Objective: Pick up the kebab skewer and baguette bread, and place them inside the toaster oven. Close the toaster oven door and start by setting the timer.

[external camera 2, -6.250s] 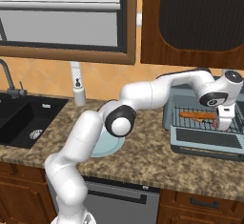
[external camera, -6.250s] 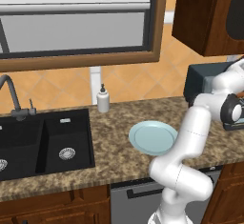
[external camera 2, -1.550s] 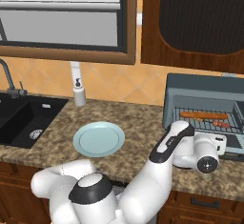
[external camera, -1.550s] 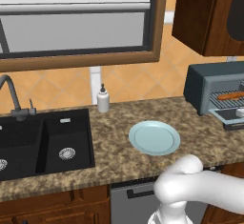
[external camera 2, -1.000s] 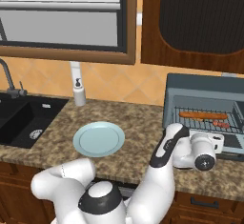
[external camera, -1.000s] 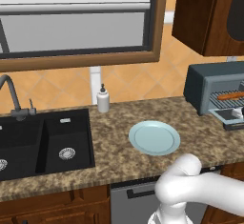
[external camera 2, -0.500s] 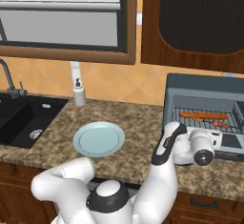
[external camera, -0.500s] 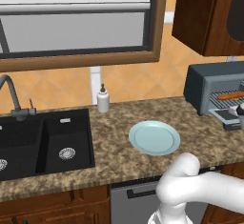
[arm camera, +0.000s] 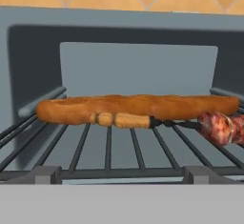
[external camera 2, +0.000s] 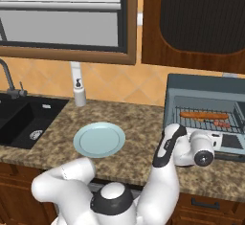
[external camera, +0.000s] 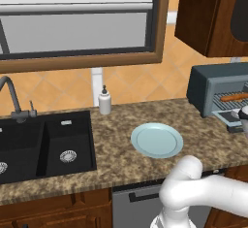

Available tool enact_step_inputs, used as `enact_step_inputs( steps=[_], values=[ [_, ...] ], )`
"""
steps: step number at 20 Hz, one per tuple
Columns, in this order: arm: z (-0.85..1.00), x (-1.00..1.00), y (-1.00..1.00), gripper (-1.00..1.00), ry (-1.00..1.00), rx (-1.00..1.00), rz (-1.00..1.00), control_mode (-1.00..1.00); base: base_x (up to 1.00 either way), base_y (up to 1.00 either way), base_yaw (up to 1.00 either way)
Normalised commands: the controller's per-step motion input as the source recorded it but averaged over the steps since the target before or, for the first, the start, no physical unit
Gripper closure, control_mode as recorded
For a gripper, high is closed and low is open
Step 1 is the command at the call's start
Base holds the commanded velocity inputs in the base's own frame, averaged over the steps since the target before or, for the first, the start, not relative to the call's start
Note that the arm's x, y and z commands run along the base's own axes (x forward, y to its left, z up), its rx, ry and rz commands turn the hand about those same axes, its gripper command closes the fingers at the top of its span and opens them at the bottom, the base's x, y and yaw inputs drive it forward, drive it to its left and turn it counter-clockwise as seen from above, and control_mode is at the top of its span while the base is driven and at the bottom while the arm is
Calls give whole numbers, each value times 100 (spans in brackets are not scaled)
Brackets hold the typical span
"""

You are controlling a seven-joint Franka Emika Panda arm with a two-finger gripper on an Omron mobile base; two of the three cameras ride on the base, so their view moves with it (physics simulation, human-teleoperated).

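The claw state cannot be determined; the hand (external camera 2: 203,152) sits low at the open door (external camera 2: 229,145), slightly nearer the oven (external camera 2: 201,87) than half a second ago. Inside, the baguette (arm camera: 138,106) lies lengthwise on the wire rack (arm camera: 109,151), orange-brown with rounded ends. The skewer (arm camera: 190,123) lies just in front, touching it. The base views also show a plate (external camera: 157,139) on the tabletop (external camera: 116,161).

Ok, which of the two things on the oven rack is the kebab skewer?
Look inside the open toaster oven on the counter's right end. On its wire rack, the kebab skewer lies in front of the baguette bread: a thin stick with red-brown meat chunks, slimmer than the loaf.
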Motion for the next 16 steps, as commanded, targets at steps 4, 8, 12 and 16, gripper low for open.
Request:
enact_step_inputs(
  steps=[4,8,12,16],
  values=[
    [0,20,0,-100,0,0,0,-100,0,0,0],
    [0,22,0,-100,1,0,0,-100,0,0,0],
    [0,21,0,-100,1,0,0,-100,0,0,0],
    [0,19,0,-100,0,0,0,-100,0,0,0]
  ],
)
